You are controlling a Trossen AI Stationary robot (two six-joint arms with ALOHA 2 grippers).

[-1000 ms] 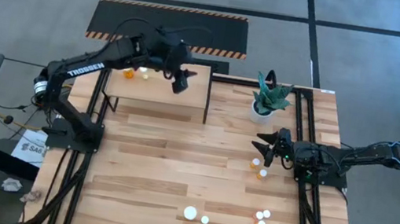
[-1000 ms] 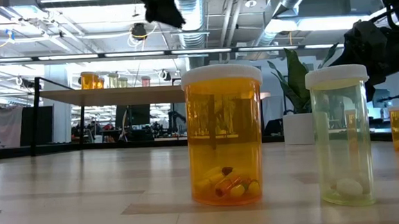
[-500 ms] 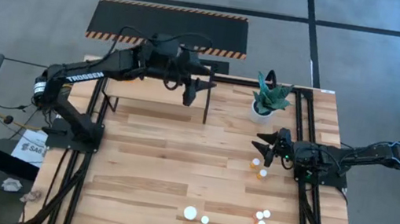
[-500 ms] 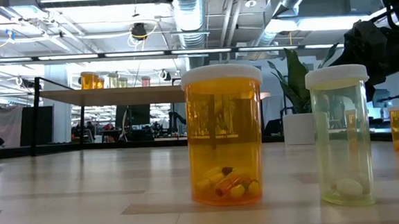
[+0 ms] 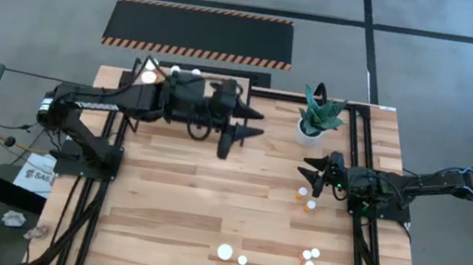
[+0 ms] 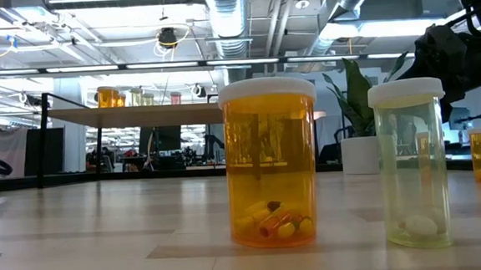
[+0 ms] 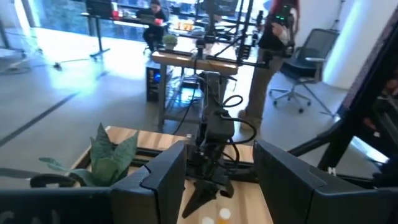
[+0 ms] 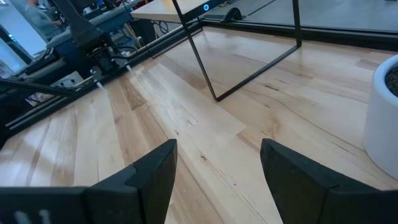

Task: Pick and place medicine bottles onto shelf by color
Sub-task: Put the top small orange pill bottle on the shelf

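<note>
My left gripper [image 5: 245, 123] hangs past the light-wood box shelf [image 5: 190, 77], fingers spread with nothing between them, so I judge it ready to fetch another. Two white-capped orange medicine bottles [image 5: 305, 198] stand upright, long axes vertical, caps up, just beside my parked right gripper [image 5: 313, 175], whose fingers gape empty. Sorted ones sit on the shelf behind the left gripper.

The worktop [image 5: 208, 194] is pale striped wood. Behind it lies a black mat [image 5: 199, 31] with orange-striped edges. The near bottle [image 6: 271, 162] is amber with a white cap, its neighbour [image 6: 412, 163] yellowish-clear. A white pot [image 5: 310, 132] holds a green plant.
</note>
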